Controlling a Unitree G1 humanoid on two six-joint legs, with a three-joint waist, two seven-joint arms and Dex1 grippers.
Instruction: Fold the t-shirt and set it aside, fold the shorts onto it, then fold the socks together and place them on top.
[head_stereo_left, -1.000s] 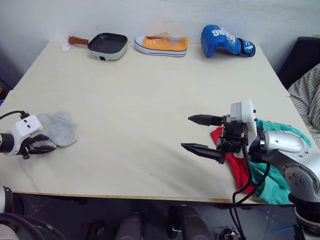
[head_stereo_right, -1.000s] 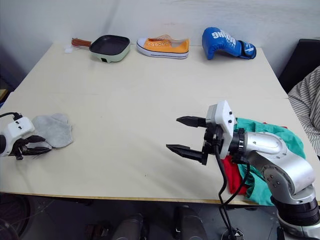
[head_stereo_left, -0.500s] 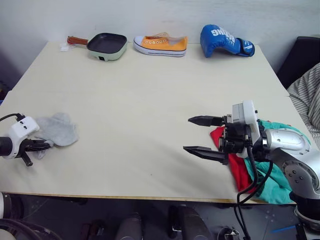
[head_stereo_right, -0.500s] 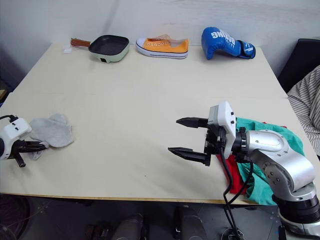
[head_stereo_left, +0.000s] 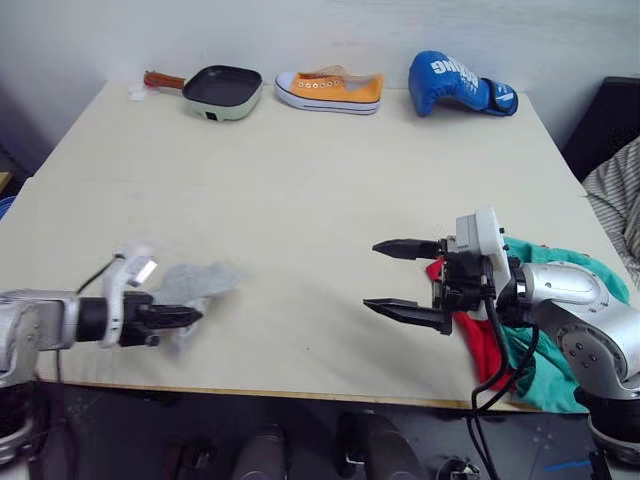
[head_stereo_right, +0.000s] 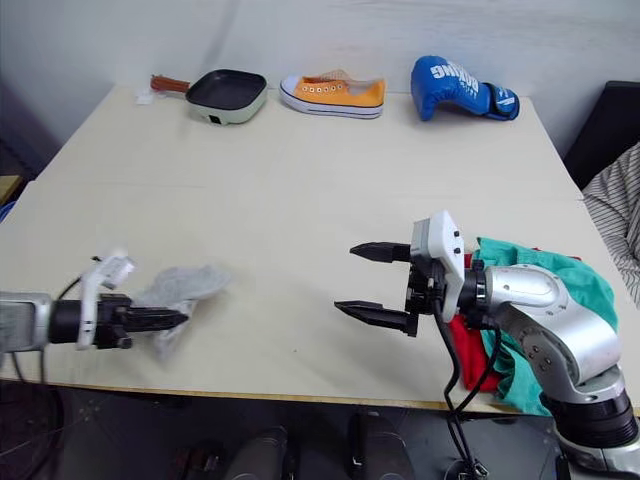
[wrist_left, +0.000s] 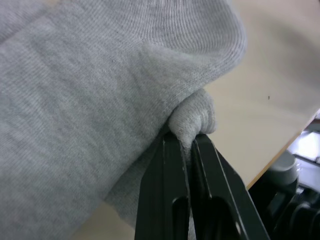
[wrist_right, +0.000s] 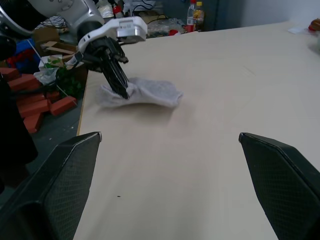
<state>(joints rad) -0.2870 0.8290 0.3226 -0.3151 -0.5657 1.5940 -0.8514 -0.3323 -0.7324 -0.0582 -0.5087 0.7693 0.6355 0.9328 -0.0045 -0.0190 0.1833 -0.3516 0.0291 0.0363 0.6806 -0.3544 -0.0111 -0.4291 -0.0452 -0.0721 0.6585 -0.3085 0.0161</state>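
Note:
The light grey socks lie bunched near the table's front left edge. My left gripper is shut on a fold of the socks, seen close in the left wrist view and from across the table as socks in the right wrist view. At the front right, the red t-shirt lies under the teal-green shorts, both crumpled by the table's right edge and partly hidden by my right arm. My right gripper hovers open left of that pile, holding nothing.
Along the table's far edge sit a green frying pan, an orange sneaker and a blue boxing glove. A striped cloth hangs beyond the right edge. Red bricks lie on the floor past the table's left side.
My left gripper has dragged the socks rightward along the front edge toward the table's middle. The right gripper stays open in about the same spot. The camera has shifted slightly.

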